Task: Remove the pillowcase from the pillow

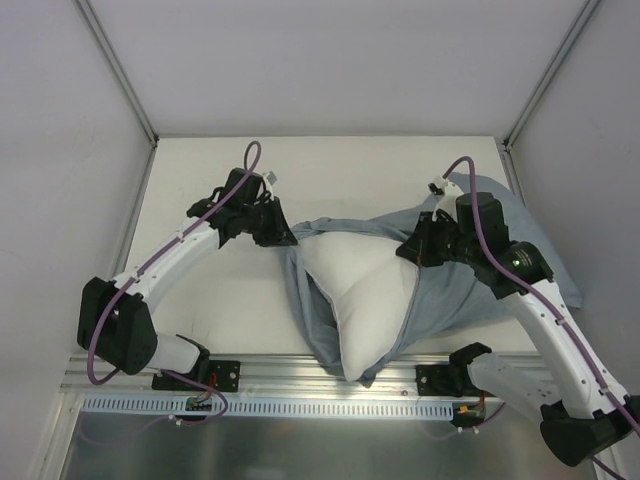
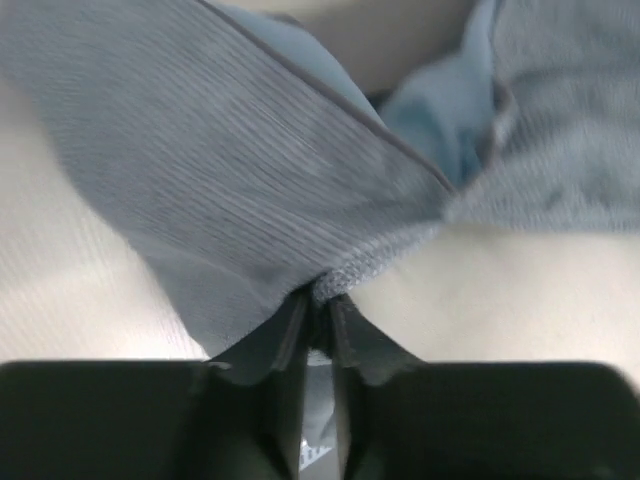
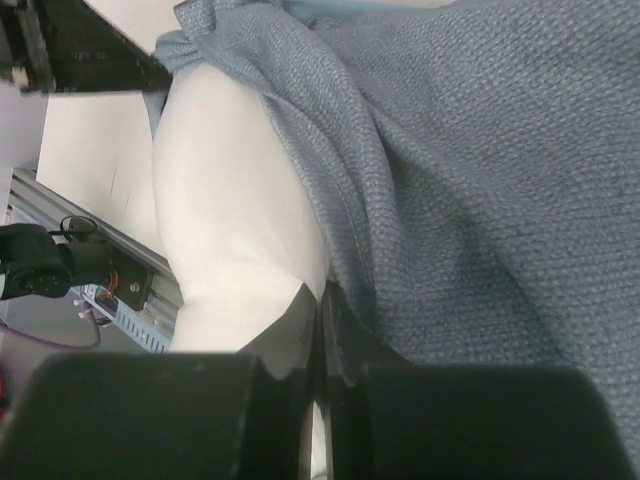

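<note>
Pillow [image 1: 362,295] hung with its top end held up off table [image 1: 240,300], toward near edge, approx half out of pillowcase [image 1: 445,300]. Cloth was bunched along both its sides, rest trailing off to the R.

L gripper [image 2: 320,298] was nearly closed, pinching a pucker at the case's edge. R gripper [image 3: 320,300] had jaws together where cloth edge met pillow; couldn't tell if anything was caught.

Judgement: case thin, limp, light, prob. slips w/o a firm pinch, so best taken at the opening hem. Pillow plump, squashy, light; likely drags w/ cloth unless pinned.
</note>
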Controlling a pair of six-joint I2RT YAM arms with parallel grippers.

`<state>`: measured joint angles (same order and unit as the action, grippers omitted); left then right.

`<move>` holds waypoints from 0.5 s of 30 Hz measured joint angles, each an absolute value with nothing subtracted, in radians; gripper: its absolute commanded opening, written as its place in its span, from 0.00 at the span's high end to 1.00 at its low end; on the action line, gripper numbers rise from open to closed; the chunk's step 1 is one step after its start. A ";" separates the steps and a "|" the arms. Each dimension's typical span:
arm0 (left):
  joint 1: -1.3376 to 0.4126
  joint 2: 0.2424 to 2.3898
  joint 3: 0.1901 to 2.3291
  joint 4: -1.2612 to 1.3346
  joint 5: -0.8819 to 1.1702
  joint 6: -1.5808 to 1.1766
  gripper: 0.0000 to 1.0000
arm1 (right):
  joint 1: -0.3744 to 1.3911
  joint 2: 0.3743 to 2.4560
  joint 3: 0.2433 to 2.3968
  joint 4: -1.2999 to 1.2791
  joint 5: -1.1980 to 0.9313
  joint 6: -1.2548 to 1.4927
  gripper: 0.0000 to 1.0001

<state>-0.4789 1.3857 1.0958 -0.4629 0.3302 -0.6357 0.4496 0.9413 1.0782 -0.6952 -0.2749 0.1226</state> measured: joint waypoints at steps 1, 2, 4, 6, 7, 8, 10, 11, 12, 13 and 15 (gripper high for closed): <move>-0.455 1.386 1.094 -0.463 0.338 -0.635 0.96 | 0.450 0.931 1.092 -0.715 -0.274 0.112 0.99; -0.427 1.386 1.093 -0.462 0.343 -0.634 1.00 | 0.450 0.917 1.105 -0.734 -0.275 0.100 0.99; -0.377 1.386 1.093 -0.460 0.364 -0.633 1.00 | 0.450 0.882 1.122 -0.767 -0.282 0.084 0.99; -0.356 1.394 1.106 -0.465 0.390 -0.633 1.00 | 0.453 0.839 1.131 -0.791 -0.302 0.072 0.99; -0.353 1.405 1.121 -0.466 0.401 -0.633 1.00 | 0.456 0.817 1.133 -0.801 -0.310 0.067 0.99; -0.356 1.425 1.143 -0.472 0.415 -0.632 1.00 | 0.456 0.797 1.134 -0.807 -0.316 0.065 0.99; -0.360 1.485 1.210 -0.477 0.439 -0.630 1.00 | 0.456 0.763 1.134 -0.818 -0.322 0.064 0.99; -0.361 1.522 1.248 -0.484 0.452 -0.627 1.00 | 0.456 0.753 1.133 -0.818 -0.322 0.065 0.99; -0.361 1.563 1.291 -0.480 0.466 -0.624 1.00 | 0.456 0.743 1.133 -0.817 -0.320 0.068 0.99; -0.361 1.609 1.331 -0.478 0.480 -0.619 1.00 | 0.456 0.737 1.133 -0.813 -0.313 0.073 0.99; -0.361 1.695 1.409 -0.477 0.513 -0.609 1.00 | 0.456 0.729 1.133 -0.798 -0.282 0.091 0.99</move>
<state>-0.3611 1.6951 1.4094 -0.4767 0.5129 -0.6094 0.4561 0.7292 1.1332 -0.7979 -0.2817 0.0906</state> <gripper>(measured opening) 0.009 0.029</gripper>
